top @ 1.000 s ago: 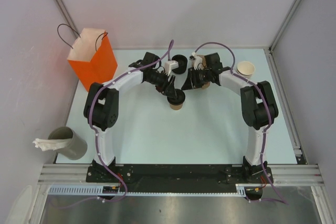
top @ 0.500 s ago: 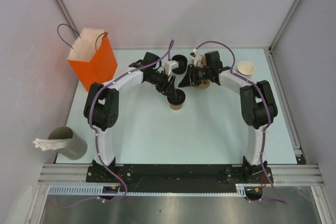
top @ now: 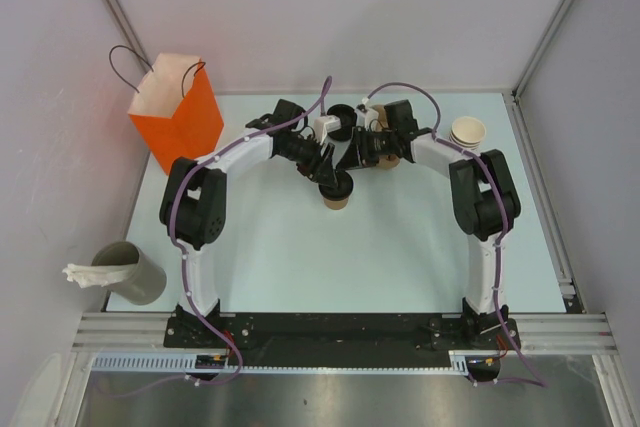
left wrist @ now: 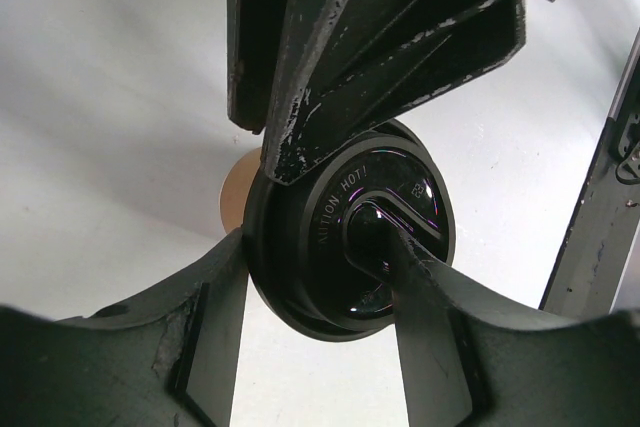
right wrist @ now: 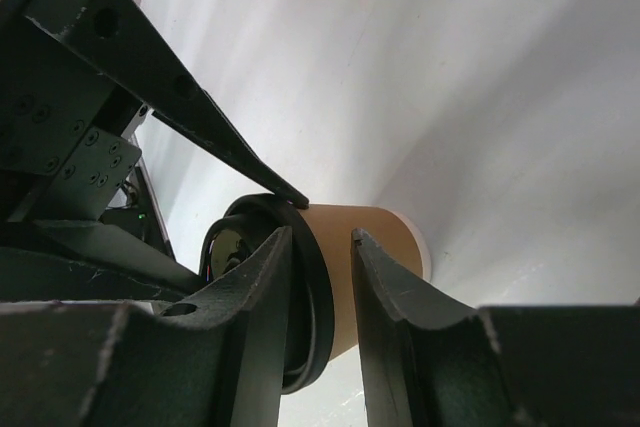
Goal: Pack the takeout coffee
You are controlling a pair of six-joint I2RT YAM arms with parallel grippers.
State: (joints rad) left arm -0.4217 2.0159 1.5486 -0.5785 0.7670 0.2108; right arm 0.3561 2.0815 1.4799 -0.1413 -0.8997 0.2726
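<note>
- Orange paper bag (top: pixel 185 117): upright at far-left corner of counter (top: pixel 300 267), black cord handles up, mouth open, white lining visible; contents not visible.
- Grey cup (top: pixel 145 282): near-left edge of counter, holds crumpled white paper (top: pixel 90 273) that hangs over its rim.
- Tan cup stack (top: pixel 467 131): far-right of counter, mouth up, pale inside.
- Black round item (top: pixel 342 115): far ctr, just behind both tools; too small to identify.
- Takeout cup (top: pixel 338 201): far ctr of counter, between the two tools, well apart from bag and stack. Kraft-tan wall, plain. Lid up in top view; upright vs. slightly tilted: cannot tell.
- Lid (left wrist: pixel 400 197): seated on cup mouth, glossy black, round, raised rim, recessed ctr, embossed "CAUTION HOT!".
- Left tool (left wrist: pixel 315 247): fingers set wide at lid, one against rim, other across top face. Clamped or only resting: cannot tell.
- Right tool (right wrist: pixel 320 242): fingers narrow apart, cup wall seen through gap; tips at cup side next to lid rim. Not closed on cup.
</note>
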